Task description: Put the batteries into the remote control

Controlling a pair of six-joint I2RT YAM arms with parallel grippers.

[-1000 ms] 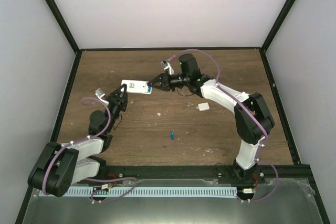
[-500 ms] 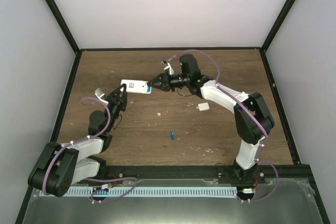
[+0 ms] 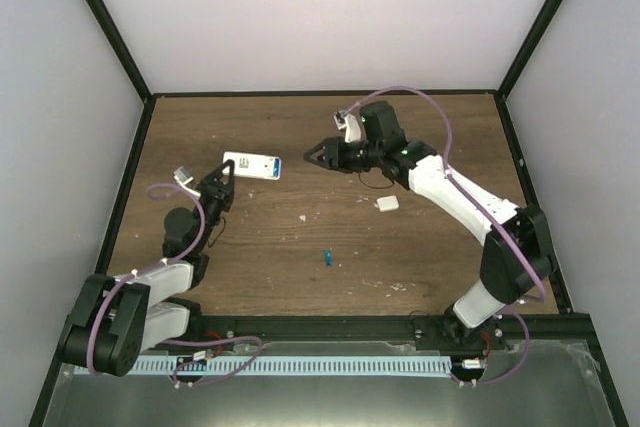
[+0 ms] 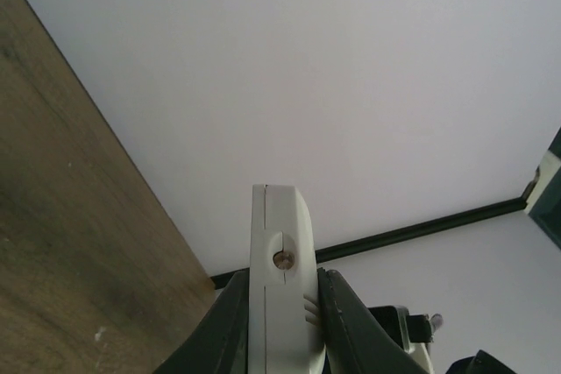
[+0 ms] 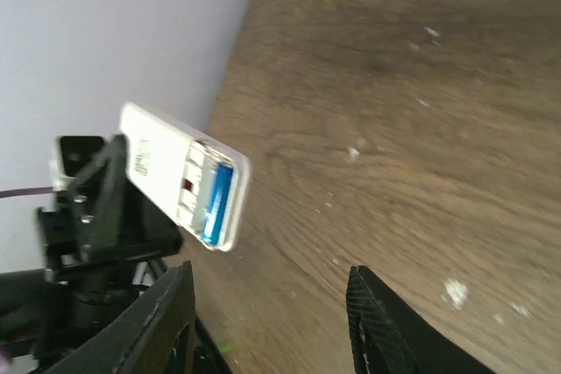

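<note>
The remote control is held off the table, pinched by the left gripper. One battery is seen seated in its open bay. The right gripper, at the remote's 3 o'clock, is spread and empty. The second battery, lying at 5 o'clock, is judged yet to be loaded.

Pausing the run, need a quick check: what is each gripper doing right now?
Left gripper: closed on the remote control.
Right gripper: open, holding nothing.
</note>
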